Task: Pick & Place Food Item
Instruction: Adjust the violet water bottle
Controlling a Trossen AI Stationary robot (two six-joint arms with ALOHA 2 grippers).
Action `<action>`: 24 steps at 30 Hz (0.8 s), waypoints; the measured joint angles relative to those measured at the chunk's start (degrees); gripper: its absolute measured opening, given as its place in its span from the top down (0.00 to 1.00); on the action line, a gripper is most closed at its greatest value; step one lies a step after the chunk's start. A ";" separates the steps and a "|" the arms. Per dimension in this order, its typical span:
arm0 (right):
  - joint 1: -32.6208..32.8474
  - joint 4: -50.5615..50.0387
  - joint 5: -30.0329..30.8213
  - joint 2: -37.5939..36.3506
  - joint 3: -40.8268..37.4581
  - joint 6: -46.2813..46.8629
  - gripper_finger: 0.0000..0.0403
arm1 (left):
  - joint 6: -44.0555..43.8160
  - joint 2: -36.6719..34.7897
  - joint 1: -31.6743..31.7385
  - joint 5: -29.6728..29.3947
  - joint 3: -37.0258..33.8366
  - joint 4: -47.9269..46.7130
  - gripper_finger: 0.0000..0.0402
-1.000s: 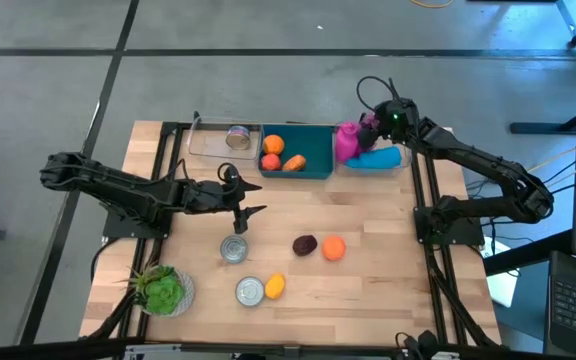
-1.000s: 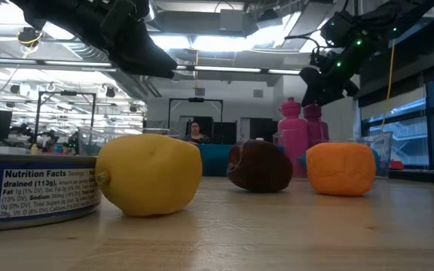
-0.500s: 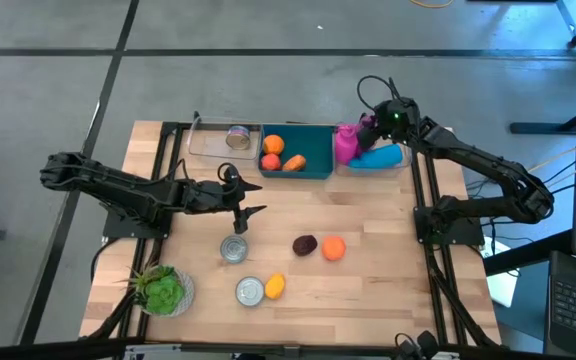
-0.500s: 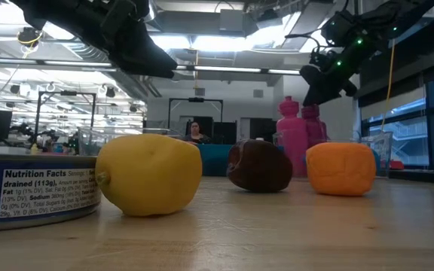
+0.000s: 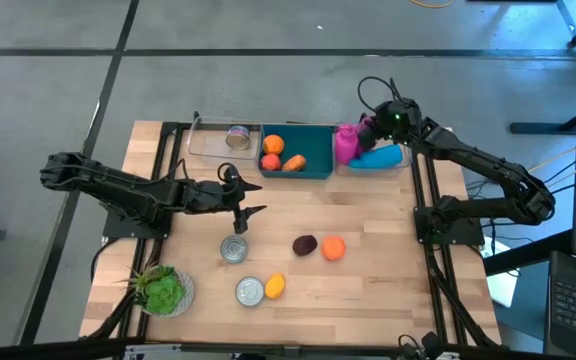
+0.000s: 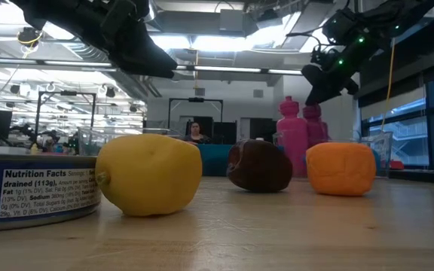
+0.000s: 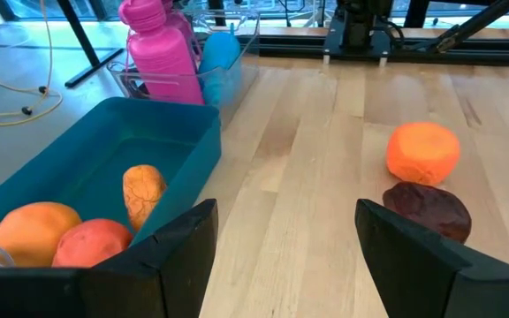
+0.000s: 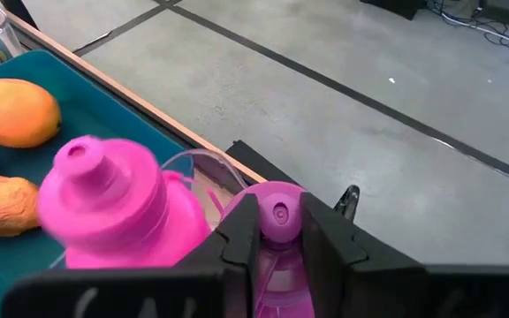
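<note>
Two pink bottles (image 8: 113, 212), R gripper (image 8: 277, 231) round one's cap.

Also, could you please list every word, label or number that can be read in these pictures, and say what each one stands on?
"Nutrition Facts": blue-and-white paper label of the round metal can lying at the low view's left edge.
"drained (113g)": same label, the line below.
"Fat 1g (1% DV), Sat. Fat 0g (0% DV), Trans...": same label, small print, only partly legible.
Lower lines, including a "Sodium" entry: too small to read reliably.
Nothing else carries readable text.

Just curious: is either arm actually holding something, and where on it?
The right tool pinches the cap of a pink bottle. The left tool is open, holding nothing.
</note>
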 joint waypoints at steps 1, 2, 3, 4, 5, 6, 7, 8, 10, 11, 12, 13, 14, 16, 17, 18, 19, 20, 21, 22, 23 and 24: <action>0.00 -0.35 0.00 -0.67 -0.04 0.00 0.86 | 0.00 0.00 0.00 0.00 0.00 0.02 0.35; 0.00 -0.80 0.00 -1.40 -0.15 0.02 0.86 | 0.00 0.00 0.01 0.00 0.00 0.02 0.35; 0.00 -1.24 -0.10 -2.17 -0.17 0.00 0.86 | 0.00 0.00 0.02 0.00 0.00 0.02 0.35; 0.02 -1.68 -0.20 -2.83 -0.24 0.00 0.86 | 0.00 0.00 0.02 0.00 0.00 0.01 0.35; 0.04 -2.21 -0.23 -3.56 -0.29 0.00 0.86 | 0.00 0.00 0.01 0.00 0.00 0.02 0.35; 0.04 -2.83 -0.34 -4.21 -0.33 0.00 0.86 | 0.00 0.00 0.02 0.00 0.00 0.02 0.35; 0.04 -3.38 -0.41 -4.77 -0.37 0.02 0.86 | 0.00 0.00 0.02 0.00 0.00 0.00 0.35; 0.04 -3.82 -0.39 -5.22 -0.37 0.01 0.86 | 0.00 0.00 0.01 0.00 0.00 0.01 0.35; 0.04 -4.22 0.28 -6.04 -0.37 0.00 0.86 | -0.01 0.00 0.01 -0.02 0.00 0.02 0.35; 0.04 -4.45 0.62 -6.29 -0.37 0.00 0.86 | 0.00 0.00 0.01 -0.02 0.00 0.02 0.35; 0.04 -4.72 1.07 -6.42 -0.37 0.00 0.86 | 0.00 0.00 0.02 -0.05 0.00 0.02 0.35; 0.04 -4.76 1.27 -6.47 -0.37 0.00 0.86 | 0.00 0.00 0.02 -0.09 0.00 0.02 0.35; 0.04 -4.74 1.32 -6.47 -0.37 0.00 0.86 | 0.00 0.00 0.00 -0.09 0.00 0.02 0.35; 0.04 -4.74 1.36 -6.50 -0.37 0.00 0.86 | 0.00 0.00 0.02 -0.13 0.00 0.02 0.35; 0.04 -4.74 1.38 -6.52 -0.37 0.00 0.86 | 0.00 0.00 0.02 -0.15 0.00 0.02 0.35; 0.04 -4.70 1.49 -6.54 -0.34 -0.02 0.86 | 0.00 0.00 0.02 -0.19 0.00 0.02 0.35; 0.04 -4.67 1.55 -6.57 -0.34 -0.02 0.86 | -0.04 0.00 0.02 -0.20 0.00 0.02 0.35; 0.02 -4.66 1.59 -6.58 -0.32 -0.02 0.86 | -0.25 0.00 0.02 -0.20 0.00 0.02 0.35; 0.00 -4.61 1.63 -6.58 -0.28 -0.06 0.86 | -0.38 0.00 0.02 -0.22 0.00 0.02 0.35; 0.00 -4.51 1.74 -6.58 -0.26 -0.21 0.86 | -0.42 0.00 0.02 -0.22 0.00 0.02 0.35; 0.00 -4.47 1.74 -6.60 -0.24 -0.27 0.86 | -0.44 0.00 0.02 -0.22 0.00 0.02 0.35; 0.00 -4.46 1.75 -6.60 -0.23 -0.41 0.86 | -0.44 0.00 0.02 -0.22 0.00 0.02 0.35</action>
